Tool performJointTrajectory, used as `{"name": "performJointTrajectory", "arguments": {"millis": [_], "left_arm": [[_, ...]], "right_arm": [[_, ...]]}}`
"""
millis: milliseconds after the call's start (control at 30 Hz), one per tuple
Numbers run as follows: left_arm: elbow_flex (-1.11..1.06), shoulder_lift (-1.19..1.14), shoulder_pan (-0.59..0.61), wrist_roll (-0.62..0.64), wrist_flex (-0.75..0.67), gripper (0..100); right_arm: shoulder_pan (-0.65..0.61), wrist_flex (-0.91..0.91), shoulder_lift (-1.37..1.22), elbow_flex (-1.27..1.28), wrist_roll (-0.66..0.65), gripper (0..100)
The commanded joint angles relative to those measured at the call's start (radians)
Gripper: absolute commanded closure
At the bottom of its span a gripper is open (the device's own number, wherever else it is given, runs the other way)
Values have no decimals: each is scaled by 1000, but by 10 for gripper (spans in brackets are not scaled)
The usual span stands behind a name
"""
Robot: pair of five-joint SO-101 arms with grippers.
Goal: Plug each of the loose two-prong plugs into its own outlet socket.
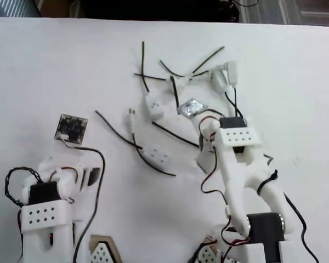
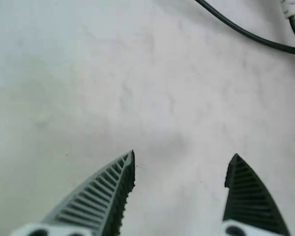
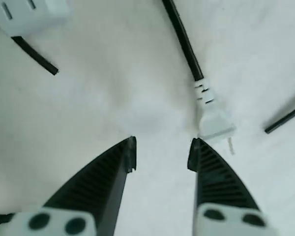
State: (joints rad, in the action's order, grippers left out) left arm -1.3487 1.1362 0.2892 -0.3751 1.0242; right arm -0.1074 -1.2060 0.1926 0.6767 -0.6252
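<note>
My right gripper is open just above the table. A white two-prong plug on a black cable lies right by one fingertip, prongs toward me. A white outlet socket sits farther off. From above, three white sockets lie mid-table and at the back right, among black cables. A loose plug lies between the first two. My left gripper is open over bare table at the front left, with nothing in it.
A small circuit board lies left of centre and a shiny camera board sits beside the right arm's wrist. Loose black cable ends cross at the back. A black cable runs past the left gripper.
</note>
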Motion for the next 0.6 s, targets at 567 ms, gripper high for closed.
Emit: {"name": "performJointTrajectory", "arguments": {"millis": [567], "left_arm": [[0, 15, 4, -8, -17, 710]], "right_arm": [[93, 125, -196, -80, -138, 841]]}}
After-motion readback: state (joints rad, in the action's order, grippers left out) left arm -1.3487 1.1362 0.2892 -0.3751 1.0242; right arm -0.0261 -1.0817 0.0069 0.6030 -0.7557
